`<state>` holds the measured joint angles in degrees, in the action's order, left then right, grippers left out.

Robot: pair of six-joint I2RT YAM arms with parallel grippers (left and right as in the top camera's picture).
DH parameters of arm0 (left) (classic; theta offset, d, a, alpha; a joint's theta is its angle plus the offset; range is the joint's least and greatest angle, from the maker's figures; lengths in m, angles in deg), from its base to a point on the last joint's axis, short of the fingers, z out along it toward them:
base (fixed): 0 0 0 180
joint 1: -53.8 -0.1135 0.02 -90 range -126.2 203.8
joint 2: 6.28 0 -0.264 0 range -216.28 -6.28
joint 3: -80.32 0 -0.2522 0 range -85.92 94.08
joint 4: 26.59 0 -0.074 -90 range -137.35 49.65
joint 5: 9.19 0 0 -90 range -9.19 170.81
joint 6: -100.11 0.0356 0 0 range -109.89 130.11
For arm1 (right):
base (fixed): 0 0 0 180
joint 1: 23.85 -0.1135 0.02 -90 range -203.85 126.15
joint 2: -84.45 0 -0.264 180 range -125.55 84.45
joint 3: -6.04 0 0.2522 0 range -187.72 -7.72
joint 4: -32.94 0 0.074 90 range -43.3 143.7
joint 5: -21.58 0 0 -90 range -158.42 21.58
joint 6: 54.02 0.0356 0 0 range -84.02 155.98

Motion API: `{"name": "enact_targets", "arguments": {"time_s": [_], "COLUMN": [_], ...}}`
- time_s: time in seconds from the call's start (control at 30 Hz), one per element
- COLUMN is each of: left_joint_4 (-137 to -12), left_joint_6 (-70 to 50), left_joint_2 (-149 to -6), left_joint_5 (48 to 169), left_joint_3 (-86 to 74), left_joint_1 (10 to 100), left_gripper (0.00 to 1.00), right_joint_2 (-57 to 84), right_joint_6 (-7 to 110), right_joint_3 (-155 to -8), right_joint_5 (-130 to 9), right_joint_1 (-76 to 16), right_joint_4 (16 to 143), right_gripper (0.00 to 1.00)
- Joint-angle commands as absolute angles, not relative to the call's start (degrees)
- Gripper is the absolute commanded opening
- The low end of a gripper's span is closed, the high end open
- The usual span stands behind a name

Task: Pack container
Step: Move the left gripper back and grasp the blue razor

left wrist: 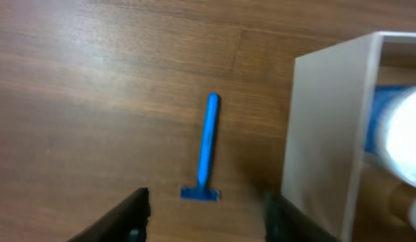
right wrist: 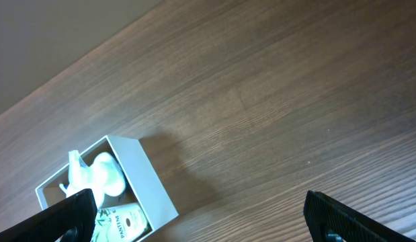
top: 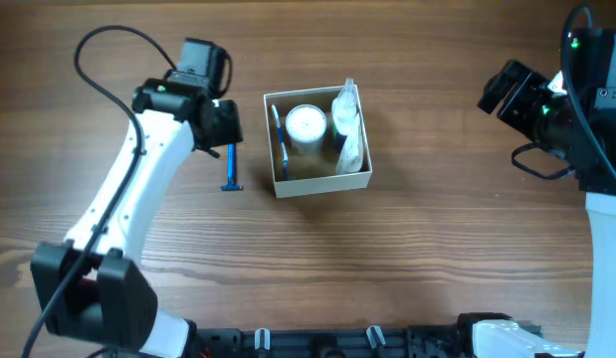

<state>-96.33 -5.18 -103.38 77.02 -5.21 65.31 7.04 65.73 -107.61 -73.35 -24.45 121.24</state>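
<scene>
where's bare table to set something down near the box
Bare wood stretches between the right wall of the container and the right gripper, and along the near edge below it. Crowded: the left side, where the blue razor lies by the open left gripper, and inside the container, filled by the jar and packets.

Past my left gripper (left wrist: 204, 218), between its spread jaws, I see open table (left wrist: 93, 101), then a blue razor (left wrist: 208, 144); the container (left wrist: 325, 134) wall crowds one jaw.

White-walled container (top: 318, 185), blue razor (top: 232, 167)
</scene>
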Motion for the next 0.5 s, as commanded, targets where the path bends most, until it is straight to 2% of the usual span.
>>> {"name": "enact_targets", "arguments": {"time_s": [0.0,0.4,0.47], "left_joint_4": [-94.5,-90.8,-90.0], "left_joint_6": [4.2,6.8,6.7], "left_joint_2": [-109.0,-123.9,-124.8], "left_joint_5": [83.6,83.6,83.6], "left_joint_3": [-7.5,-7.8,-8.1], "left_joint_1": [63.7,63.6,63.6], "left_gripper": [0.49,0.5,0.47], "right_joint_2": [6.8,6.8,6.8], "right_joint_6": [66.0,66.0,66.0], "right_joint_3": [-107.7,-107.7,-107.7], "right_joint_5": [-73.0,-73.0,-73.0], "right_joint_1": [-24.3,-24.3,-24.3], "right_joint_4": [121.1,121.1,121.1], "right_gripper": [1.0,1.0,1.0]}}
